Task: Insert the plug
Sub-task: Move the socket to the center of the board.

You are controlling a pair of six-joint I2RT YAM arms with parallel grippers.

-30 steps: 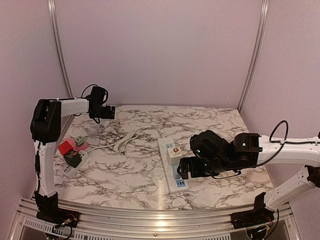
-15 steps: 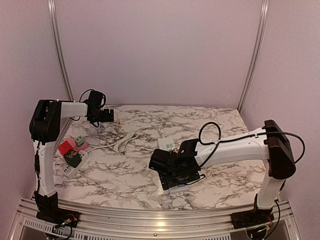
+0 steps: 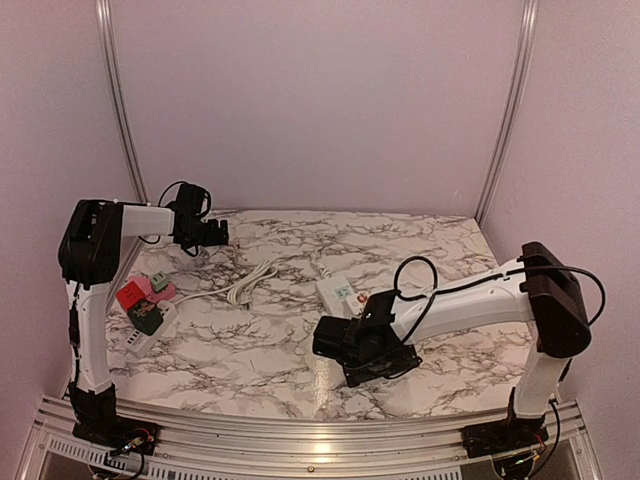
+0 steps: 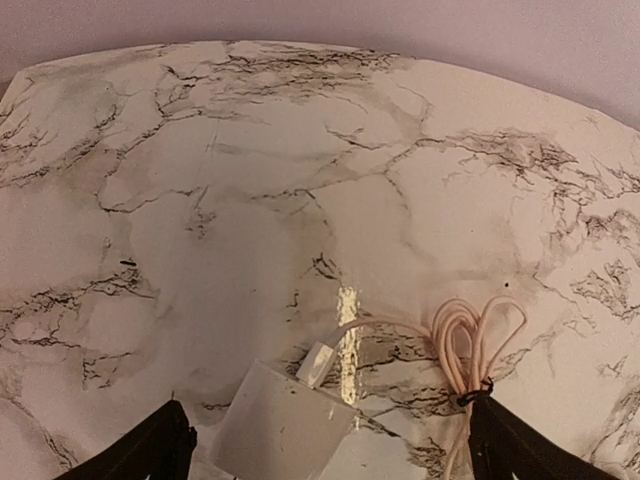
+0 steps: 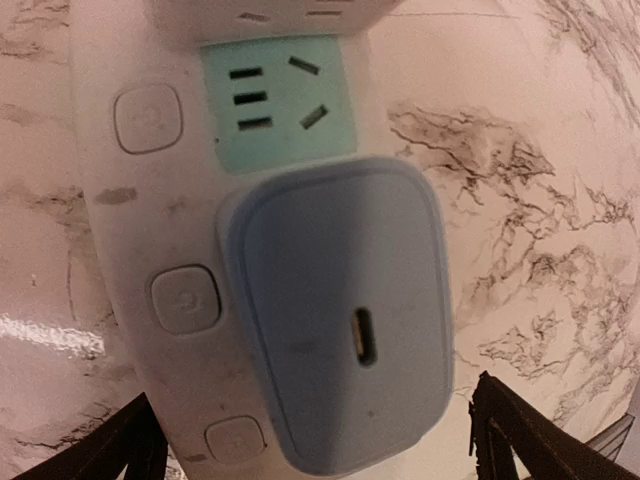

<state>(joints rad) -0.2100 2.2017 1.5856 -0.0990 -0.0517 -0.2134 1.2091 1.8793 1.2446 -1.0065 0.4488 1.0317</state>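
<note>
Sitting at the left edge of the marble surface (image 3: 250, 350): a white strip carrying a cluster of red, pink and green plugs (image 3: 145, 300). Left hand (image 3: 220, 231) hangs over the far left corner, spread wide, with nothing between its fingers (image 4: 150, 450). Left wrist view: a small white adapter (image 4: 285, 430) lies flat beneath the hand. A thin pale cord (image 4: 470, 335) is looped in a bundle just to its right.

Centre: a white cable (image 3: 250, 283) lies loose on the marble.

Right of centre: power strip (image 3: 338, 292), far end showing, near end hidden under the right hand (image 5: 320, 440). That hand sits low over the strip, fingers (image 5: 520, 445) wide apart on either side of it, gripping nothing. Right wrist view: blue plug (image 5: 340, 320) sits on the strip, a small slot in its face. A green socket (image 5: 280, 100) shows its slots just beyond. Square buttons (image 5: 185, 298) run along one side. From straight above, I cannot tell whether the plug is pressed fully home.
</note>
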